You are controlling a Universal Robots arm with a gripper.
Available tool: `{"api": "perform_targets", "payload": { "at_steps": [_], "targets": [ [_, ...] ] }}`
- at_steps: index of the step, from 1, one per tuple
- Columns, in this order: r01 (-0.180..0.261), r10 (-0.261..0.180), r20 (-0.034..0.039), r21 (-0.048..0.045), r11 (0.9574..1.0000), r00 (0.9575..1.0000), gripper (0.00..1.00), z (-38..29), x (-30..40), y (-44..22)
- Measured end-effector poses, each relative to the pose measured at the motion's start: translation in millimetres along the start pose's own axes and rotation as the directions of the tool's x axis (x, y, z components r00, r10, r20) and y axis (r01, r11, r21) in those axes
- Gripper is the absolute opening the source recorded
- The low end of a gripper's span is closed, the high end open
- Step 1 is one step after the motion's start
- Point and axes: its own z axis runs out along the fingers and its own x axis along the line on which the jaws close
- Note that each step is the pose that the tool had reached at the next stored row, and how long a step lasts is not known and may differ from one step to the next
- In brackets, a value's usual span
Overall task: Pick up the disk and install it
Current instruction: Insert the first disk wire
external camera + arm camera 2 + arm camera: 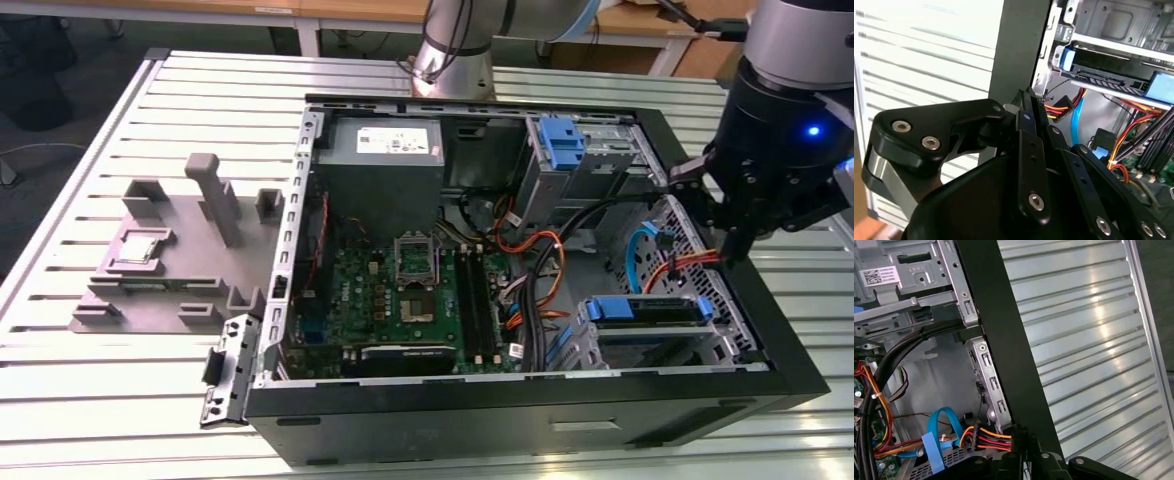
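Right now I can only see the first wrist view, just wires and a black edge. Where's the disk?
Observer: In the exterior view, the disk sits in a metal bay inside the computer case, towards the exterior view's right.
Operator: Is my gripper touching it?
Observer: No. The gripper hangs by the case wall on the exterior view's right, apart from the disk.
Operator: What's outside the case?
Observer: A grey fixture stands on the table, on the exterior view's left.
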Motion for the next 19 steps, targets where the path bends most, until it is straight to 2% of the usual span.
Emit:
{"api": "perform_targets", "payload": {
  "at_steps": [2, 5, 9, 12, 15, 19],
  "targets": [
    [-0.034, 0.034, 0.0007, 0.0112, 0.9994, 0.9994, 0.16, 0.0, 0.0, 0.0],
    [-0.085, 0.085, 0.0025, 0.028, 0.996, 0.9964, 0.16, 0.0, 0.0, 0.0],
    [-0.155, 0.155, 0.0061, 0.0506, 0.9867, 0.988, 0.16, 0.1, 0.0, 0.0],
    [-0.204, 0.204, 0.0097, 0.0665, 0.9767, 0.979, 0.16, 0.1, 0.1, 0.0],
    [-0.231, 0.231, 0.0091, 0.0705, 0.9703, 0.9728, 0.16, -0.4, 0.0, -0.1],
    [-0.262, 0.263, 0.0054, 0.0707, 0.9624, 0.9649, 0.16, -1.9, -0.2, -0.1]
  ]
}}
